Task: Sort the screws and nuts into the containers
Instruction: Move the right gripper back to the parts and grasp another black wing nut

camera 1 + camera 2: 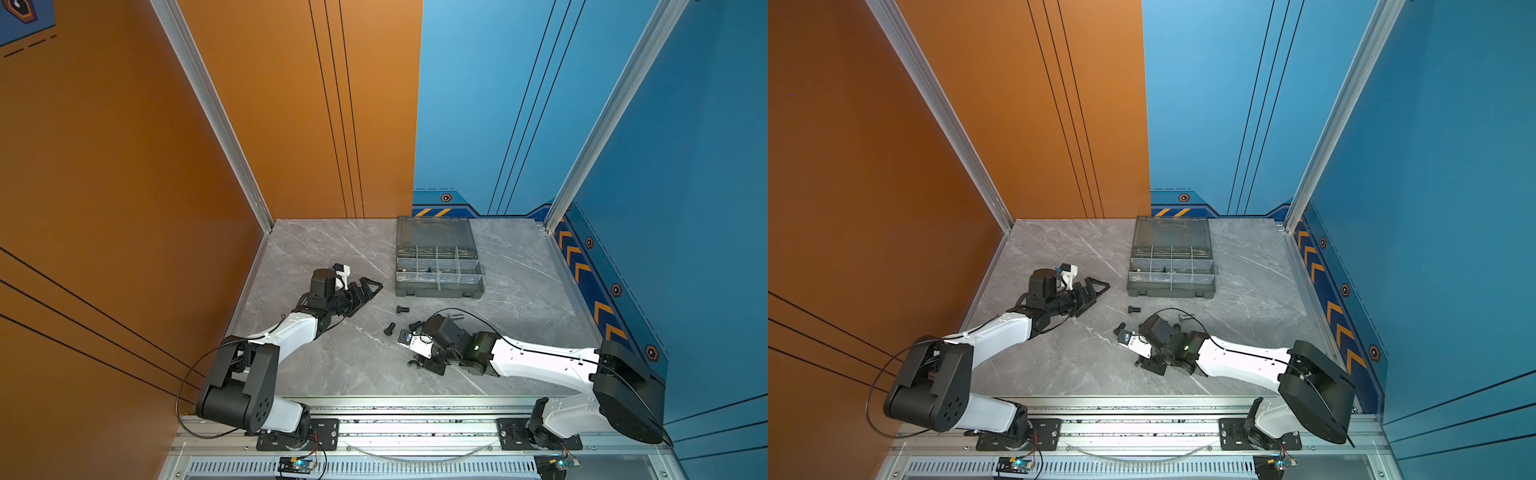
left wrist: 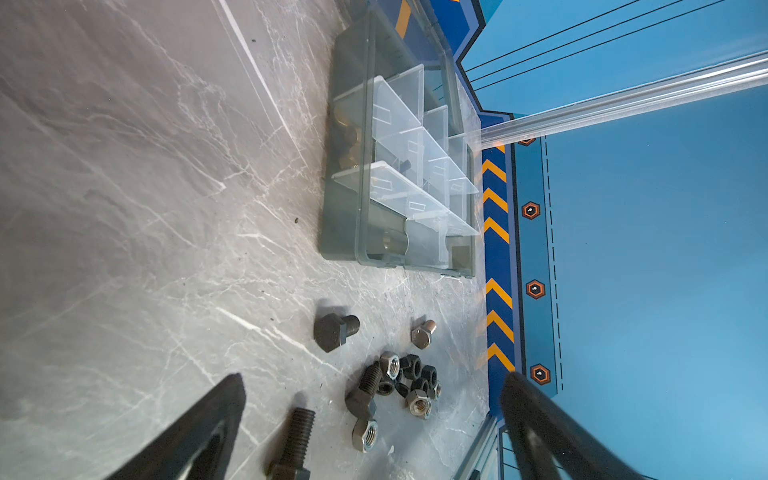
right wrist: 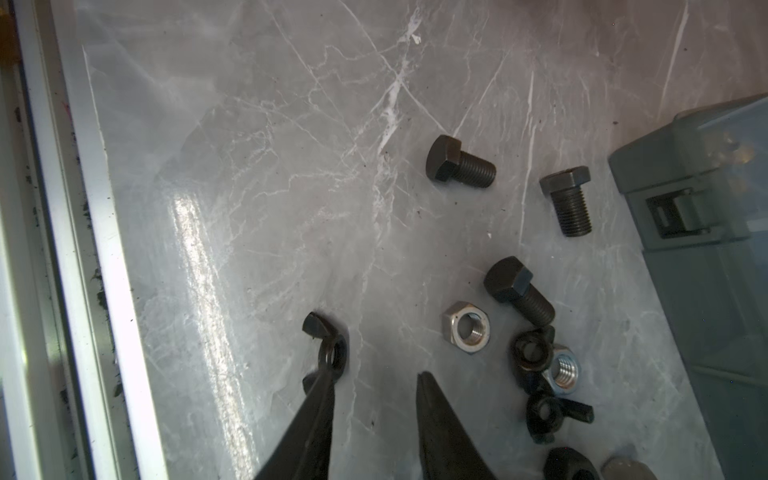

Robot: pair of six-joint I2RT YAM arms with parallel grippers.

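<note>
The case sits at the back middle of the bench, with its lid raised behind it. Through its wall the left wrist view shows brass pieces in an end compartment. One small dark piece lies in a compartment further in; I cannot tell what it is.

Loose parts lie on the bench in front of the case. Three black screws lie on their sides, two apart on bare bench and the third against the heap. A silver screw lies by itself near the heap. The nuts huddle in that small heap, black and silver touching. One silver nut lies flat just beside it.

The right hand is low over the bench beside the heap. Its jaws are partly apart with nothing between them. One fingertip overlaps a black wing nut that lies apart from the heap. The left hand sits left of the case, pointing towards it, jaws spread wide and empty.
</note>
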